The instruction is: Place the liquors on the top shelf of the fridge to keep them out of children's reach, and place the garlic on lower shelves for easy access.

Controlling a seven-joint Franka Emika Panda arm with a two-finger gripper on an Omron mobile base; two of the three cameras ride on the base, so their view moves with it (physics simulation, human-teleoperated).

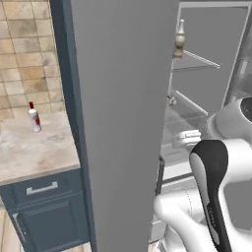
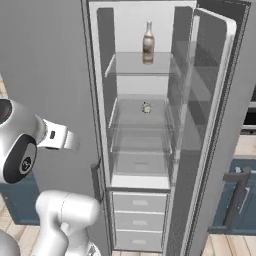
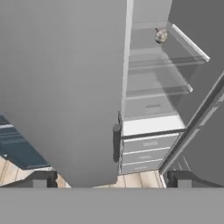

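Top shelf (image 2: 131, 65) of open fridge (image 2: 60, 75): carries greyish-brown bottle (image 2: 148, 43), upright, near the middle. Next shelf down (image 2: 127, 116): carries garlic (image 2: 146, 107), toward the back. Third shelf (image 2: 140, 162): nothing resting on it. Marble counter (image 1: 29, 152) left of fridge: carries white red-capped bottle (image 1: 34, 118), upright, well back from front edge.

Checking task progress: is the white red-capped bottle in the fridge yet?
Out. The white bottle stands upright on the marble counter, left of the fridge; its shelves hold the brown bottle and garlic.
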